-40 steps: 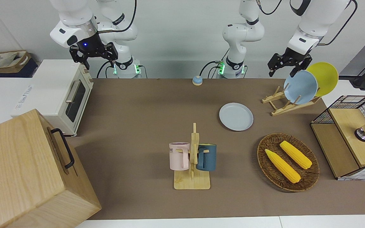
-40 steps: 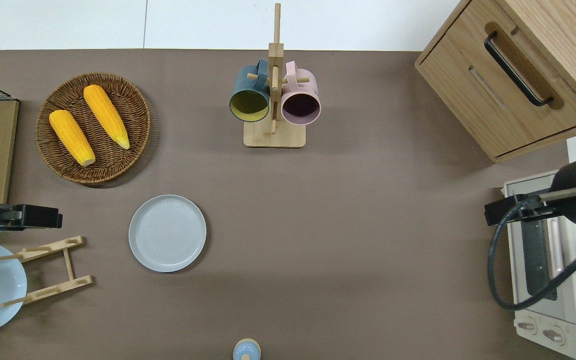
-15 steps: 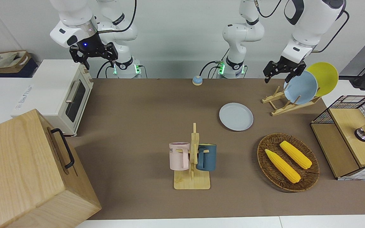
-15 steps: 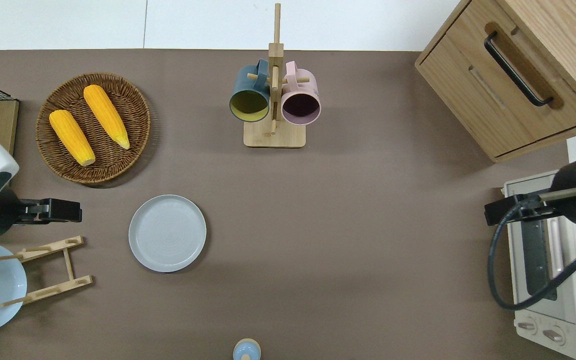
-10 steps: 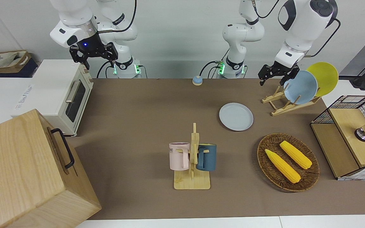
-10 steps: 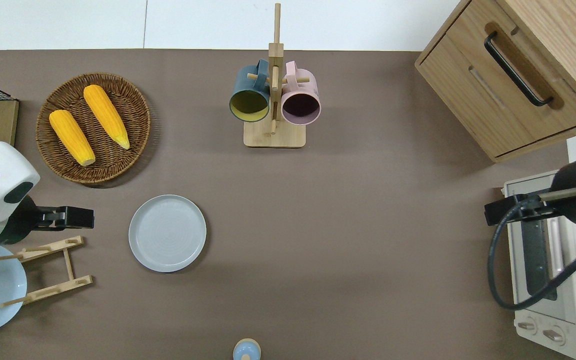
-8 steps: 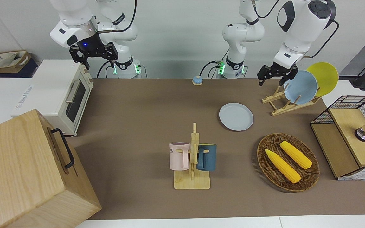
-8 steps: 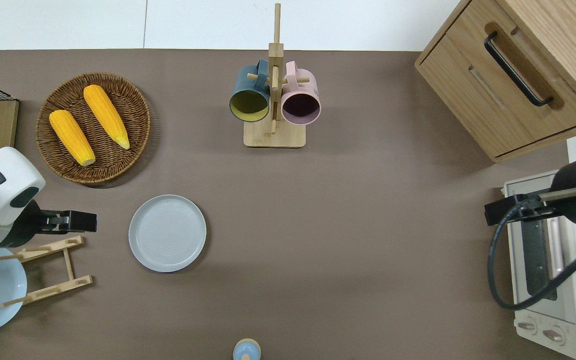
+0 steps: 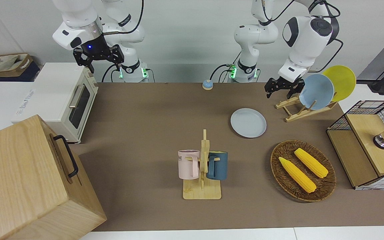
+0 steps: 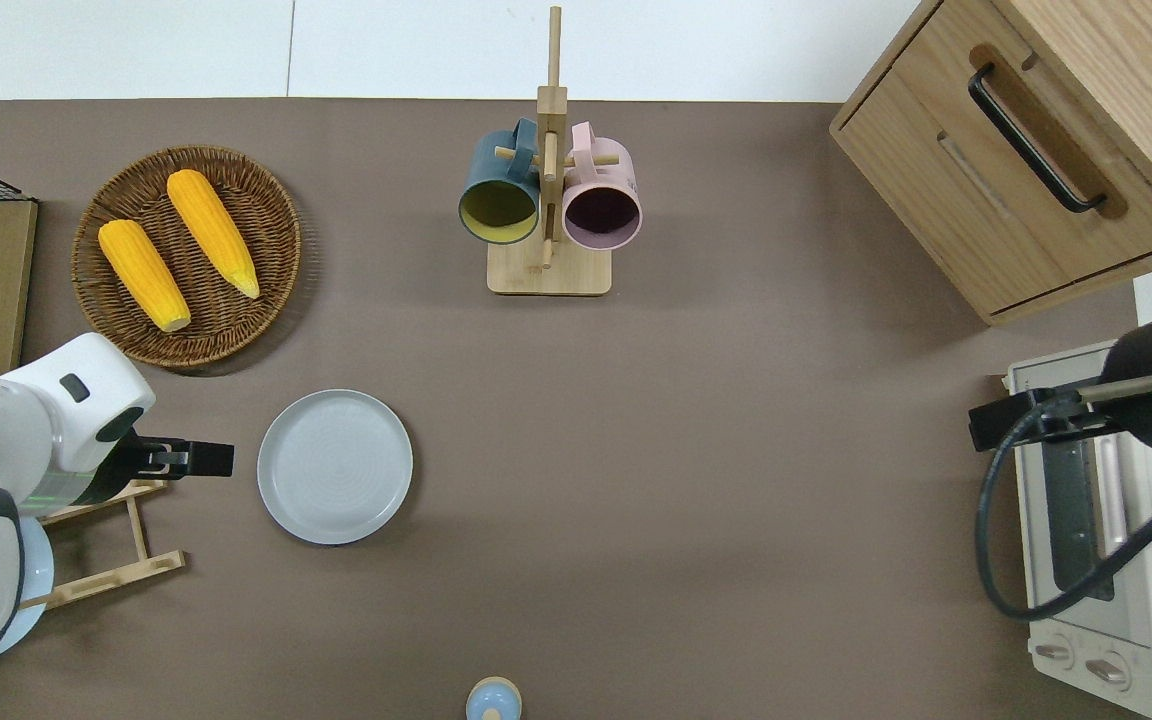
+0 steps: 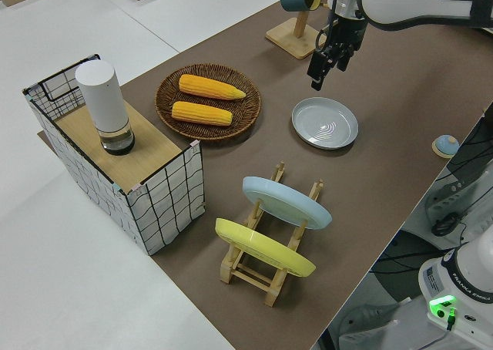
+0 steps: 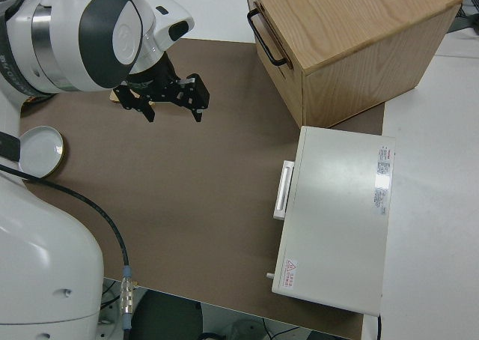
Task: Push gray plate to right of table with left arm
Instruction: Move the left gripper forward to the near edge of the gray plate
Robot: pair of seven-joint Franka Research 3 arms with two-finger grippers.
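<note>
while the gray plate (image 10: 335, 467) lies flat on the desk (image 10: 696, 480), between the wicker basket (image 10: 187, 256) of corn and the wooden plate rack (image 10: 106, 545) toward the left arm's end, nothing of the push looks done. the left gripper (image 10: 208, 459) hangs in the air just beside the plate's rim on the left arm's side, apart from it, and it is open. left to do, by my judgement: come down to rim height, meet the rim, and slide the plate across toward the right arm's end. the right gripper (image 9: 98, 56) is parked, spread open.
</note>
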